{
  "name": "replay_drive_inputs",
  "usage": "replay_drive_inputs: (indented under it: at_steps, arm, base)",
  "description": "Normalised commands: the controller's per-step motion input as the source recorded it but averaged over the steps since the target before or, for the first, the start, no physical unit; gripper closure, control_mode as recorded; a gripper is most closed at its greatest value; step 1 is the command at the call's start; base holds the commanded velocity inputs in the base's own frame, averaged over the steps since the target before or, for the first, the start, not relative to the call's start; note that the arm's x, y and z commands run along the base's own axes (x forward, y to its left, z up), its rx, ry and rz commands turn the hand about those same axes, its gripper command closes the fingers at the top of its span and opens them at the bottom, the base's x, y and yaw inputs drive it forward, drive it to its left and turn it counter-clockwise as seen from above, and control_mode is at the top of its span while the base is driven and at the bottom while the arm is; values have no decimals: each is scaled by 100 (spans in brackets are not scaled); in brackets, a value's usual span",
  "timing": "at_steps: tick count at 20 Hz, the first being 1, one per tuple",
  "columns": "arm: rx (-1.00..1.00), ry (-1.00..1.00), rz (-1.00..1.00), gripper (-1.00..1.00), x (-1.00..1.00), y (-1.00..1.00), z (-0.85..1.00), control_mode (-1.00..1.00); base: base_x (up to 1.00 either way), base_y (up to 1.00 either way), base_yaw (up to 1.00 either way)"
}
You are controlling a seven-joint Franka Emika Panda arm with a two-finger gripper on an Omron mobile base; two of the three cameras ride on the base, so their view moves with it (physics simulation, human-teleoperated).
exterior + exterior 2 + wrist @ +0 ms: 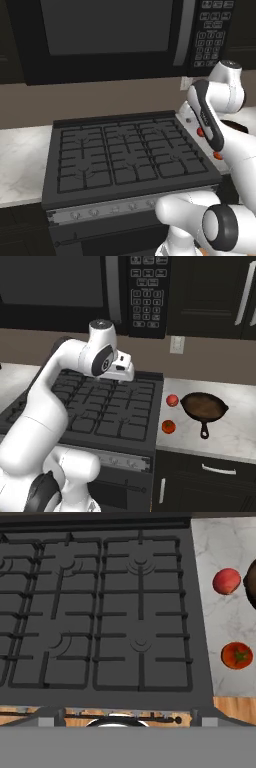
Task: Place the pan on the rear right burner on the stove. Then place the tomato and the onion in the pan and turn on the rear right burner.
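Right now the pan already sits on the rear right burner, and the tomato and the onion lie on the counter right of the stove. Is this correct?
Not quite. The pan is not on the rear right burner; it rests on the counter right of the stove, as the right base view shows. The tomato and the onion do lie on that counter.

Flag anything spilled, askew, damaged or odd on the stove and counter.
Nothing stands out. The stove grates sit straight and bare. The pan lies flat and upright on the counter, with the onion and tomato whole beside it. No spills or damage.
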Motion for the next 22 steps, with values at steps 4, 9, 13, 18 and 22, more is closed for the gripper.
replay_drive_inputs:
  at_steps: [4,9,13,18,22]
  arm:
    - [1,3,-4,-100,1,-57,-11,-100]
    - [0,3,-5,-100,1,-58,-8,-100]
    - [0,2,-4,-100,1,-54,-6,-100]
    - [0,0,0,-100,0,-47,-9,-100]
    - [0,0,0,-100,2,-47,-9,-100]
  base:
    - [0,0,0]
    - [0,0,0]
    - [0,0,0]
    - [0,0,0]
    - [0,0,0]
